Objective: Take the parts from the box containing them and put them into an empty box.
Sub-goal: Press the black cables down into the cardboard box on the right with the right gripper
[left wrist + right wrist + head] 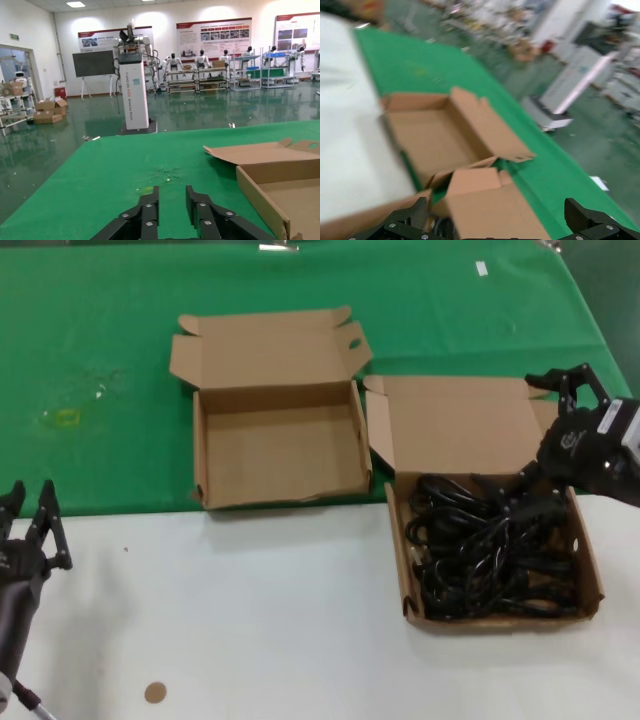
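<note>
No black coiled power cables (490,545) have been moved yet: all lie in the shallow brown cardboard box (590,570), over which the right gripper (520,490) is spread wide, apparently ungrasping, while the twin cardboard box (205,455) beside it stands empty and the left gripper (30,525), far from it, is parted.

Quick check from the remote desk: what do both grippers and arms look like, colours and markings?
Both are black. The left gripper has two ridged fingers studded with silver screws. The right gripper hangs from a blocky black wrist housing bearing a round white logo and a white label.

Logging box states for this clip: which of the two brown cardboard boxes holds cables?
The brown cardboard box on the robot's right, under the right gripper, holds black coiled cables; its twin is bare.
</note>
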Robot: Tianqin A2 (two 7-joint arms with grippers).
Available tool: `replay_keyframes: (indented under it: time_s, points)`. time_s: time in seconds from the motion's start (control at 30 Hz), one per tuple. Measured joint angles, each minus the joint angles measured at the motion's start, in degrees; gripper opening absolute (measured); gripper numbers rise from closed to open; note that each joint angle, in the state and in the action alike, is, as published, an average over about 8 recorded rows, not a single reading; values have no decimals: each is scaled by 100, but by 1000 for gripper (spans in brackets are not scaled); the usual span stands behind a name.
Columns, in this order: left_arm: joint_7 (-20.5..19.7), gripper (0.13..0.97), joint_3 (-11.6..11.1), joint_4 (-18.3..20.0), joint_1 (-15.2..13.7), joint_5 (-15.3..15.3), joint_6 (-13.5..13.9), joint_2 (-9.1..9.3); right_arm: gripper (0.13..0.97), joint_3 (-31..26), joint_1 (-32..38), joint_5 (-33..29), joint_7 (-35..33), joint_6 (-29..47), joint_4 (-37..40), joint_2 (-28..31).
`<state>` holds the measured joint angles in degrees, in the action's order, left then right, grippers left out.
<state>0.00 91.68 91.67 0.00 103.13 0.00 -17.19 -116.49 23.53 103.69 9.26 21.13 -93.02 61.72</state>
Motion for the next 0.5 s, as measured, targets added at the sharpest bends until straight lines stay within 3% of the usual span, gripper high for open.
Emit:
replay_keyframes:
  time_s: [0.3,0.5]
  points:
    - [0,210,0,0,0,0,0,0,966,-266,1067,-344,-890,2339,324,313]
    - [0,171,0,0,0,0,0,0,966,-439,1683,-702,-1462,3724,567,264]
